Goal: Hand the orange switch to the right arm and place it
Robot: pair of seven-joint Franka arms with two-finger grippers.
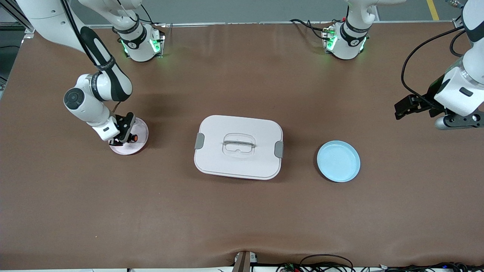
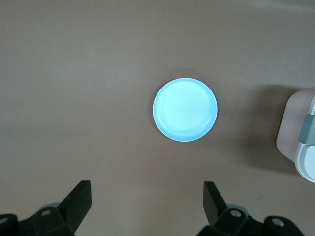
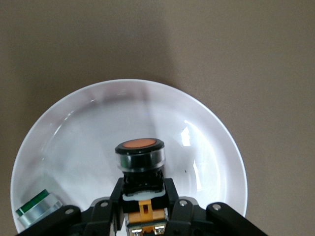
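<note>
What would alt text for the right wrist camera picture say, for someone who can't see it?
The right gripper is shut on the orange switch, holding it just above a shallow pink plate on the brown table. A small green-and-silver part lies at the plate's rim.

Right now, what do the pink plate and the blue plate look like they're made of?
The pink plate looks like glossy plastic or glazed ceramic: bright glints show on it. The blue plate looks like matte plastic, with soft, even colour and no sharp glints.
</note>
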